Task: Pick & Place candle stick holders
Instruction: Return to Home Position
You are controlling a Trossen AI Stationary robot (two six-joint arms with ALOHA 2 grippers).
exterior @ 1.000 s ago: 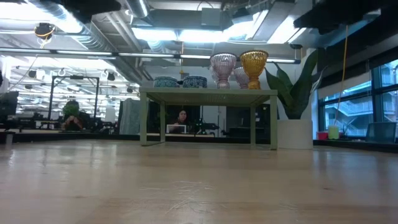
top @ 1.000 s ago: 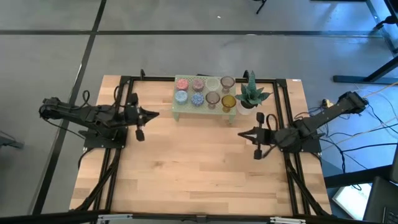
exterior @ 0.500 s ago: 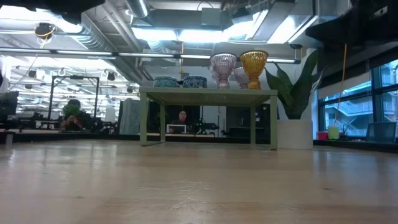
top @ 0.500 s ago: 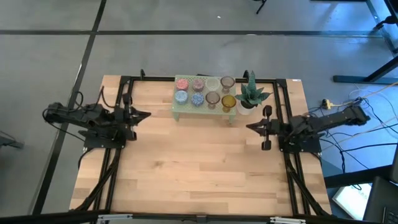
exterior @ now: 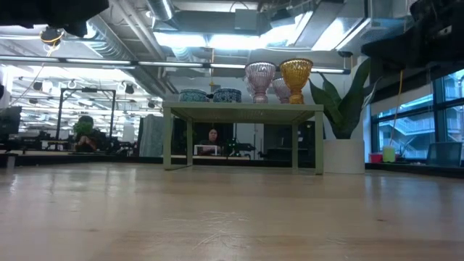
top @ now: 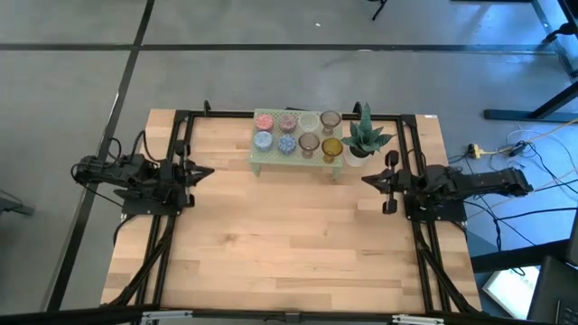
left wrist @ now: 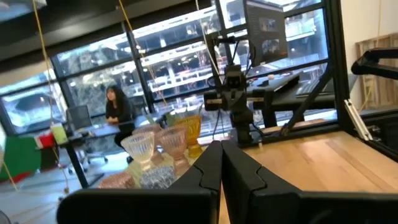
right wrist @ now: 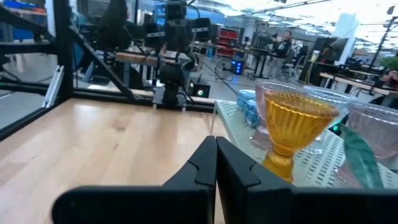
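Holders: eight candle stick holders (top: 296,133) stand in two rows of four on the pale green perforated stand (top: 256,159), at the far side of the table (top: 271,244). The amber holder (top: 331,148) closes the near row, just beside the potted plant (top: 366,137). I see no holder on the bare wood, and none has shifted over the last second.

Arms: what has changed is their reach. I have drawn the left gripper (top: 210,171) back toward its base at the table's left edge. The right gripper (top: 364,178), which sat farther in over the boards a second ago, has swung out to lie beside its own base, near the plant. Both are well apart from the stand. In each wrist view the dark fingers meet with no gap and nothing between them, so both jaws are closed and empty.

Reading: I judge the placing finished and this the retreat to rest. What remains is folding the arms home, where the only care needed is keeping the right arm clear of the plant leaves.
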